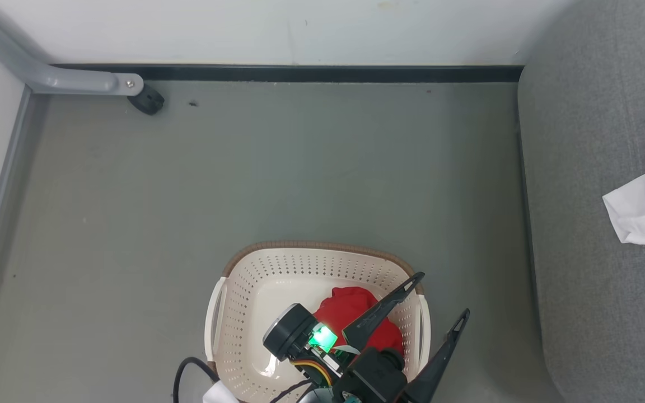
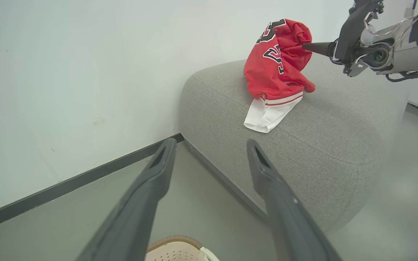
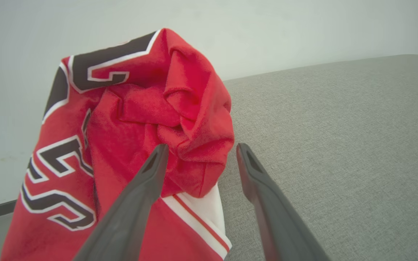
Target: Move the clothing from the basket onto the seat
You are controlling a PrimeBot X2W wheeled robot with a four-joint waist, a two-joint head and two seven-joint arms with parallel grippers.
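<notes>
Evidently soft and light, the red garment (image 1: 345, 305) lies crumpled in the basket (image 1: 311, 246) beneath the open left pincer (image 1: 443, 294); a raised fold suits gripping. The right pincer (image 3: 201, 146) gapes beside the jersey (image 2: 274, 65) on the seat (image 2: 339, 119).

Head looks down on the basket (image 1: 300, 267) — both wrists face the seat (image 2: 325, 123), right nearest.

An oval cream plastic laundry basket with perforated walls (image 1: 244, 291) stood on the grey floor (image 1: 300, 168), well in front of the white wall (image 1: 300, 28). A crumpled red fabric garment (image 1: 350, 305) lay inside it, toward its right side, under the left gripper (image 1: 443, 294). To the basket's right, against the wall, was the large grey upholstered seat (image 1: 591, 252). On it lay a red sports jersey with white sleeves (image 2: 278, 69), with the right gripper (image 3: 201, 146) just beside it.
</notes>
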